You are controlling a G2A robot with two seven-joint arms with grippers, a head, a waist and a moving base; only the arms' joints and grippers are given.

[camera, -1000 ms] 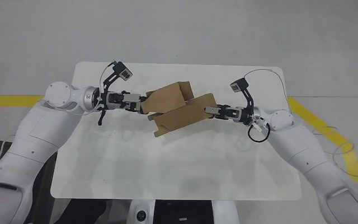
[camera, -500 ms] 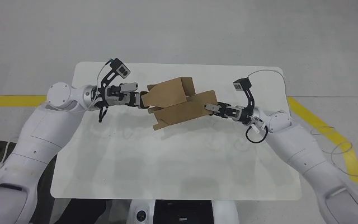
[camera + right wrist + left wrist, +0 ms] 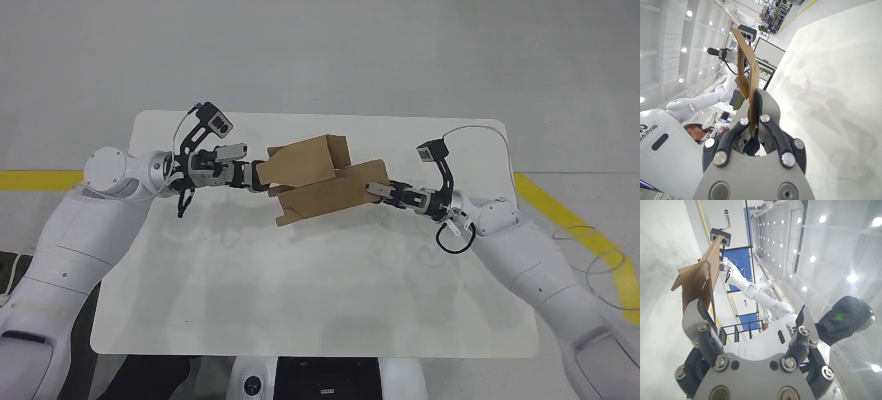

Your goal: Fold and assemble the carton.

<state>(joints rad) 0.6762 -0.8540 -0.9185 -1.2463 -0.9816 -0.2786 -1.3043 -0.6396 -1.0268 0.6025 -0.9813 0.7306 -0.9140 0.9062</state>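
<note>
Brown cardboard carton (image 3: 318, 182) over worktop (image 3: 300, 300) centre, btwn arms | R jaws clamped on its edge; L jaws apart, one finger (image 3: 693, 315) touching a panel | est. early: partly opened; flaps unfolded, most folding left

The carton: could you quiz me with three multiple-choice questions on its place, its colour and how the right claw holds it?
1. Where is the carton? A on the floor; B over the table's far half; C under the table.
2. What colour is it? A blue; B green; C brown.
3. The right gripper is: A shut on a carton edge; B wide open, apart from it; C holding a cup.
Answers: B, the top view shows it there; C, plain brown cardboard; A, its fingers pinch the cardboard edge.
</note>
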